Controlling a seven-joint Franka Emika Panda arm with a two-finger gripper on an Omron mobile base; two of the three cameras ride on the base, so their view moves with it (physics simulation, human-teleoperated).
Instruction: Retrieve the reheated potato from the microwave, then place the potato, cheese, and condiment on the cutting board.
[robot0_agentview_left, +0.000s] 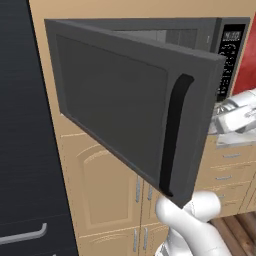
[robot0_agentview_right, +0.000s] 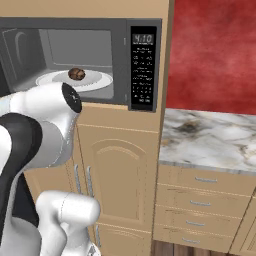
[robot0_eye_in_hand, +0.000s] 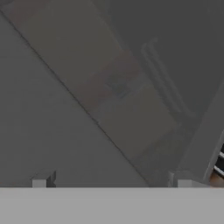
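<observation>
Showing my pincer (robot0_eye_in_hand: 111, 183) spread wide and empty before the swung-open door of the microwave (robot0_agentview_right: 80, 60), with the potato (robot0_agentview_right: 76, 74) resting on the white plate (robot0_agentview_right: 97, 80) inside the cavity, deeper in than the pincer, I judge.

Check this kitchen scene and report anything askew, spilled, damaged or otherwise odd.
Nothing stands out. The microwave door hangs open, as the job needs, and the potato sits on the white plate inside. No spill or damage shows on the marble counter.
</observation>
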